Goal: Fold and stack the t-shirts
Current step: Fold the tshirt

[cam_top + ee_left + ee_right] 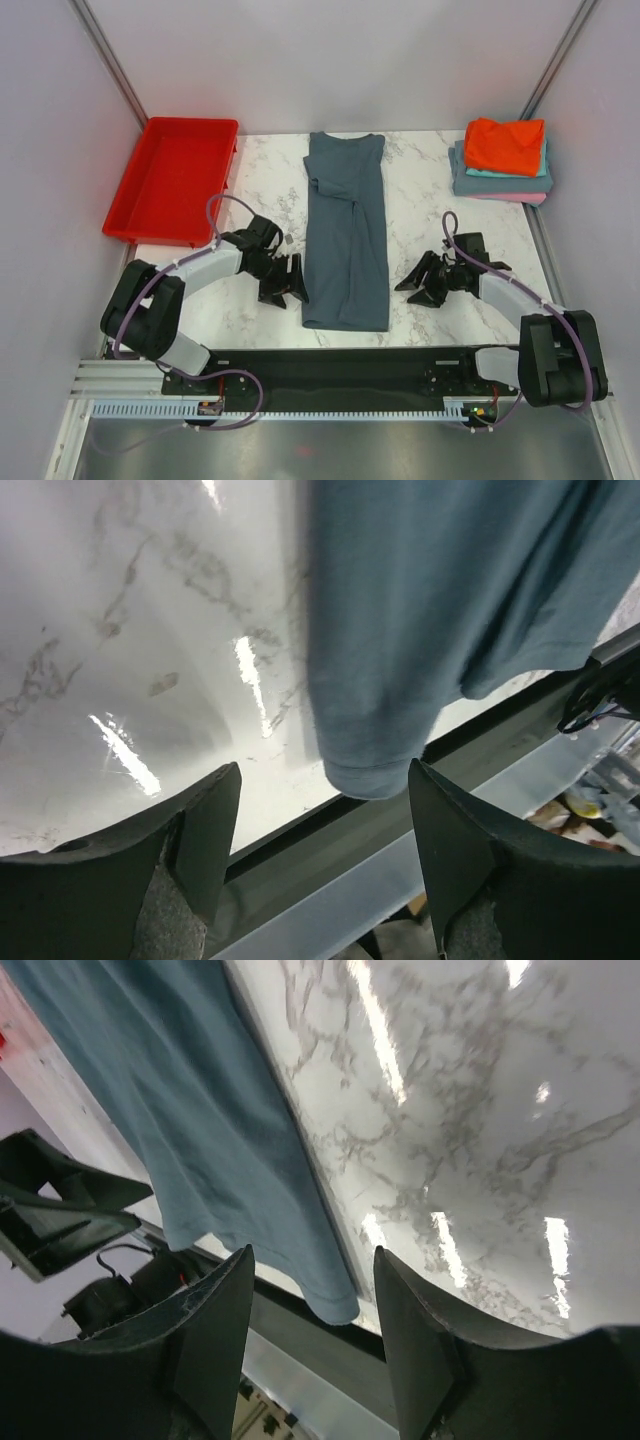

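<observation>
A slate blue-grey t-shirt (346,235) lies on the marble table (270,190), folded lengthwise into a narrow strip, collar at the far end. My left gripper (288,283) stands open just left of its near left corner; in the left wrist view that corner (375,775) lies just beyond the open gripper (323,770), ungripped. My right gripper (420,280) is open a short way right of the near right corner. That corner (335,1305) shows between its spread fingers, with the gripper (314,1252) holding nothing. Folded t-shirts are stacked at the back right, orange-red (505,145) on top, teal, grey-blue and pink beneath.
A red plastic tray (175,180) sits at the back left, overhanging the table's left side. A black rail (340,365) runs along the near table edge between the arm bases. Grey walls close in the left, right and far sides.
</observation>
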Controlling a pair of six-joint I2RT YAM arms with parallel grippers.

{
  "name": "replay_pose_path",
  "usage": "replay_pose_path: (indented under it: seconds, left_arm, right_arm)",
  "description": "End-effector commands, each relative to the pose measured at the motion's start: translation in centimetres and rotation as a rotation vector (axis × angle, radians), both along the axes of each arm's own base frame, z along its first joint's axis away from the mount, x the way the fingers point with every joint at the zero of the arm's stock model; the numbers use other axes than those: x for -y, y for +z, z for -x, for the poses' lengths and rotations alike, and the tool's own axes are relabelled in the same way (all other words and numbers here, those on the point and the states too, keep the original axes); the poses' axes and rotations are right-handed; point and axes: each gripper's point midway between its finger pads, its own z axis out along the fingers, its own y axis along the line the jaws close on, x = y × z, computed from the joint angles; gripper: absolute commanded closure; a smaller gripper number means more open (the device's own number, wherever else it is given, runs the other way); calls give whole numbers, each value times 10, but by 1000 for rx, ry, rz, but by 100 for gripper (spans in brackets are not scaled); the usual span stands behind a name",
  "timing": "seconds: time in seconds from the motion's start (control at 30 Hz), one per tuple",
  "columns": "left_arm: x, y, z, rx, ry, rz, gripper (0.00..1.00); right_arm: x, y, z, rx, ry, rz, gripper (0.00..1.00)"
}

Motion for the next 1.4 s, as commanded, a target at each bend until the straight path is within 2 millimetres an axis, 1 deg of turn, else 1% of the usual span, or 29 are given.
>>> replay_pose_path:
  seconds: [0.0,0.1,0.17,0.23,0.27,0.37,0.47,0.6,0.73,0.77,1.0,1.1,1.13,1.17,1.2,1.23,1.27,1.3,1.33,1.37]
  left_arm:
    - [6,-4,6,-61,96,74,25]
    - [7,-10,9,-86,112,86,26]
    - [7,-15,7,-91,117,82,27]
    - [7,-20,6,-101,126,75,28]
    - [8,-20,5,-102,125,83,28]
    - [10,-23,1,-106,131,85,29]
    - [11,-23,0,-105,130,87,30]
    - [10,-25,6,-122,132,94,34]
    - [9,-28,13,-148,129,98,52]
    - [9,-28,14,-149,128,101,53]
    - [11,-28,18,-170,138,115,54]
    - [14,-27,18,-175,137,134,57]
    - [15,-27,18,-180,138,138,57]
    - [16,-28,19,-186,139,146,61]
    - [17,-28,19,-188,138,147,62]
    - [17,-29,20,-193,134,147,67]
    - [18,-27,20,-193,130,159,73]
    - [19,-27,20,-194,127,161,81]
    - [19,-26,20,-192,129,161,92]
    - [20,-24,18,-186,126,164,97]
  right_arm:
    - [-13,-3,15,-27,73,11,41]
    - [-18,-13,28,-64,113,36,41]
    - [-18,-22,34,-99,124,56,41]
    - [-21,-27,39,-118,137,59,41]
    - [-22,-31,43,-138,147,61,41]
    - [-24,-36,46,-160,155,65,42]
    - [-27,-37,46,-167,157,61,42]
    - [-32,-38,51,-180,181,51,44]
    - [-36,-37,57,-191,205,49,44]
    - [-37,-37,58,-192,212,51,44]
    - [-44,-37,56,-181,221,23,53]
    - [-45,-38,57,-178,231,21,56]
    - [-47,-37,56,-174,232,16,59]
    - [-48,-37,54,-162,235,8,60]
    - [-50,-35,53,-154,239,-3,63]
    - [-53,-33,52,-147,244,-19,79]
    - [-55,-31,50,-137,249,-28,100]
    - [-54,-31,48,-126,249,-17,100]
    - [-54,-28,45,-108,255,-18,100]
    - [-55,-27,45,-101,257,-21,100]
